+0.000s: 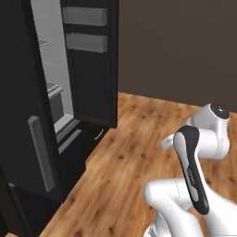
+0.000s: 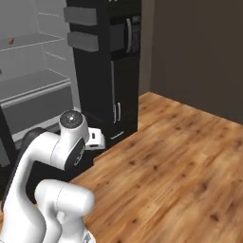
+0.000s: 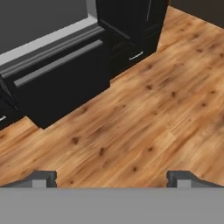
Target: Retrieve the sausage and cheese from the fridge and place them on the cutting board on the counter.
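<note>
Your white arm's two-finger gripper [image 3: 111, 177] hangs released over the plank wood floor [image 3: 144, 131], its dark fingertips [image 3: 43, 177] set wide apart with nothing between them. Ahead stands the tall black French-door fridge [image 1: 28, 115], doors swung open on its pale grey shelved interior [image 2: 33, 80], the bottom drawer [image 3: 61, 87] shut below. A small reddish item [image 2: 10, 42] sits on an upper shelf; you cannot tell what it is.
</note>
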Available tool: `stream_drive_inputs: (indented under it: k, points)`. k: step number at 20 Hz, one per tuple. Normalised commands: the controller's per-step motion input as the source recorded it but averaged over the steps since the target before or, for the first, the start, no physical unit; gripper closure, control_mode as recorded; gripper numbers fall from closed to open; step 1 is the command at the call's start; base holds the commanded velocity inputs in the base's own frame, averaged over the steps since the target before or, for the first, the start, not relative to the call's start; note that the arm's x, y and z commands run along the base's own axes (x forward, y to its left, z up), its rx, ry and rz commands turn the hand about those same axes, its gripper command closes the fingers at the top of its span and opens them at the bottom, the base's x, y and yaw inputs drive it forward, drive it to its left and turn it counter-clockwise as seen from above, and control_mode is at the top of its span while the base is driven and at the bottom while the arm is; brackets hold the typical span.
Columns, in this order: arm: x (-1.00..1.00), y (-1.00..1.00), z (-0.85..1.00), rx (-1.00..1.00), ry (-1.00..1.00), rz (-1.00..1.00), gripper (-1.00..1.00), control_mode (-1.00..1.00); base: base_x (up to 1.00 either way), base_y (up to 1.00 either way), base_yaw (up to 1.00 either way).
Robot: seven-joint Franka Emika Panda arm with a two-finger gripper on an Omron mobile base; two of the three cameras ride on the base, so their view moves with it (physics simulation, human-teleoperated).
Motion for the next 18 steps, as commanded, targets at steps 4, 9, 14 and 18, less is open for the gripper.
stream_drive_inputs:
  k: [4,9,14,18]
  points:
    - [0.0,0.0,0.0,0.0,0.0,0.0,-1.0,1.0,0.64,-0.18,0.4]
    - [0.0,0.0,0.0,0.0,0.0,0.0,-1.0,1.0,0.55,-0.16,0.46]
    - [0.0,0.0,0.0,0.0,0.0,0.0,-1.0,1.0,0.57,-0.17,0.47]
    - [0.0,0.0,0.0,0.0,0.0,0.0,-1.0,1.0,0.6,-0.17,0.44]
